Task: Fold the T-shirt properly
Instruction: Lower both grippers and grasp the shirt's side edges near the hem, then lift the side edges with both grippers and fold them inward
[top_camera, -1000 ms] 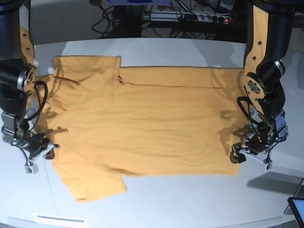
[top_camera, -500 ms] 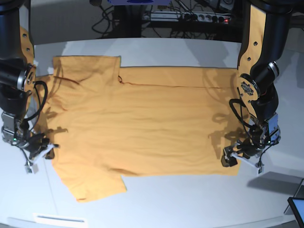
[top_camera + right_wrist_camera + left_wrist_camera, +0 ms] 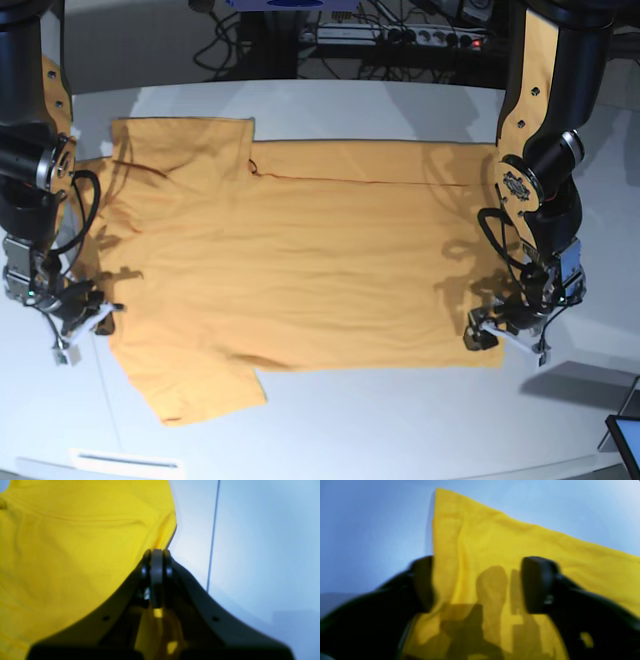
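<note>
The orange-yellow T-shirt (image 3: 300,260) lies spread flat on the white table (image 3: 400,430), sleeves toward the base view's left. My left gripper (image 3: 497,332) is low over the shirt's near right corner. In the left wrist view its fingers (image 3: 537,582) stand apart, open, with that corner of the T-shirt (image 3: 495,542) between them. My right gripper (image 3: 88,308) is at the shirt's left edge. In the right wrist view it (image 3: 156,555) is shut on the edge of the T-shirt (image 3: 62,542), with yellow cloth showing between the finger bases.
Cables and a power strip (image 3: 400,38) lie beyond the table's far edge. A dark screen corner (image 3: 625,440) pokes in at the front right. A white label strip (image 3: 125,463) sits at the front left. A thin seam (image 3: 212,542) runs across the tabletop.
My left gripper has slid leftward onto the shirt's near right corner and its fingers have come somewhat closer together. The right arm and the shirt have not moved.
</note>
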Controlling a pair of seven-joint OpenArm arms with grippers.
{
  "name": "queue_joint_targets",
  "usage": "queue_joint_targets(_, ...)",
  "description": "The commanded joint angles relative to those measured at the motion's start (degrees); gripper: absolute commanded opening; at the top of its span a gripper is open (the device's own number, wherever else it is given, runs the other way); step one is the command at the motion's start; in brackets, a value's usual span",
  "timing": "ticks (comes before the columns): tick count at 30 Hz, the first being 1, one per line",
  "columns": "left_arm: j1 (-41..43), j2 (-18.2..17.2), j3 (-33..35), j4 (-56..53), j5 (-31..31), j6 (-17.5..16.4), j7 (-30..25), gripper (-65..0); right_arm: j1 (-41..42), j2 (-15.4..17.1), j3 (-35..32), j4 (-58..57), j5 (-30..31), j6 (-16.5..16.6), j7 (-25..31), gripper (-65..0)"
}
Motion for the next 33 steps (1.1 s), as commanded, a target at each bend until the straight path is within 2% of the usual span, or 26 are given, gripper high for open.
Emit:
queue_joint_targets(1,-1.2,-0.2,0.1,0.3,0.2,-0.5,1.4,-27.9,1.1,0.7,0.0,0.5,-1.0,-0.1,-1.5,-64.7)
queue_joint_targets(5,-1.2,-0.3,0.1,0.3,0.2,-0.5,1.4,-41.8,1.1,0.7,0.0,0.5,-1.0,-0.1,-1.5,-64.7)
queue_joint_targets(10,-1.1,-0.4,0.1,0.4,0.3,-0.5,1.1,-47.2,1.1,0.5,0.0,0.5,-1.0,0.0,-1.5,-64.7)
queue_joint_targets(14,0.9,-0.5,0.1,4.9,0.3,-0.5,1.1,-56.4,1.1,0.4,0.0,0.5,-1.0,3.1,-1.5,-64.7)
queue_joint_targets(18,3.1,-0.4,0.1,9.7,0.3,-0.5,1.4,-65.0,1.1,0.5,0.0,1.6,-1.0,3.3,-1.3,-64.7)
queue_joint_targets(27,4.0,-1.0,1.0,11.3,0.3,-0.5,1.5,-65.0,-0.5,0.4,0.0,8.8,-1.0,3.2,-3.2,-64.7)
queue_joint_targets(33,5.4,-0.5,13.8,13.6,-0.4,-0.5,1.5,-65.0,-0.6,0.4,0.1,12.2,-1.0,3.3,-3.9,-64.7)
